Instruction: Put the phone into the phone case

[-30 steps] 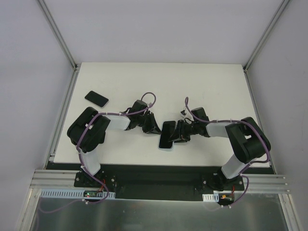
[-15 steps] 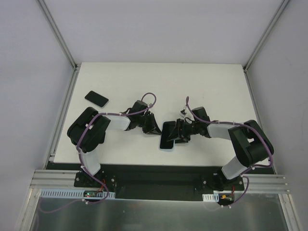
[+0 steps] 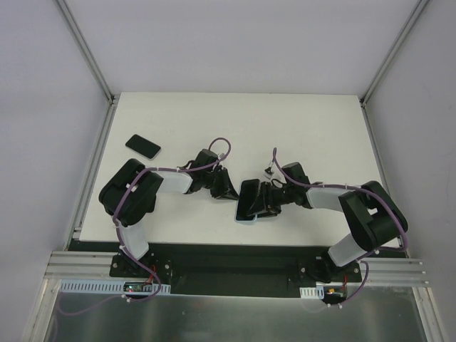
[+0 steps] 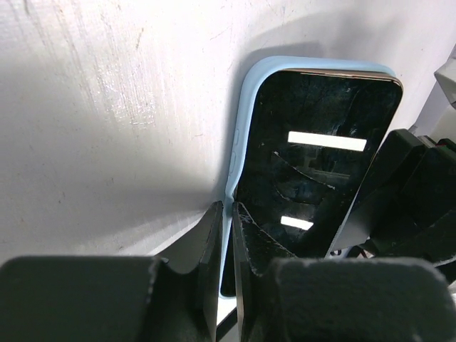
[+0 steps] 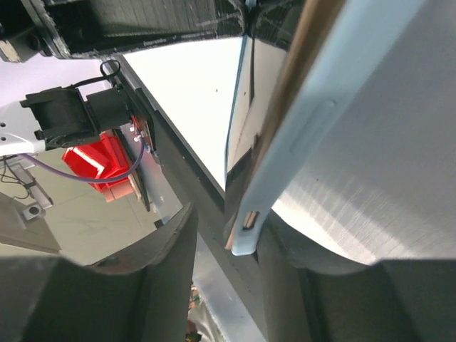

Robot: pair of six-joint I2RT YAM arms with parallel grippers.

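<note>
White table (image 3: 320,128); overhead shows black slab (image 3: 143,146), left wrist blue case (image 4: 241,135).

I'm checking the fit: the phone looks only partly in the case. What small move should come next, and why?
Probably press the phone down with the right hand. Its gold edge stands off the blue case with a gap between them, so it looks unseated, while the left hand pinches the case rim and can steady it.

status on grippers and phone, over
Left gripper shut on light blue phone case rim. Right gripper open astride it. Black rectangular phone partly seated. Nothing blocking.
</note>
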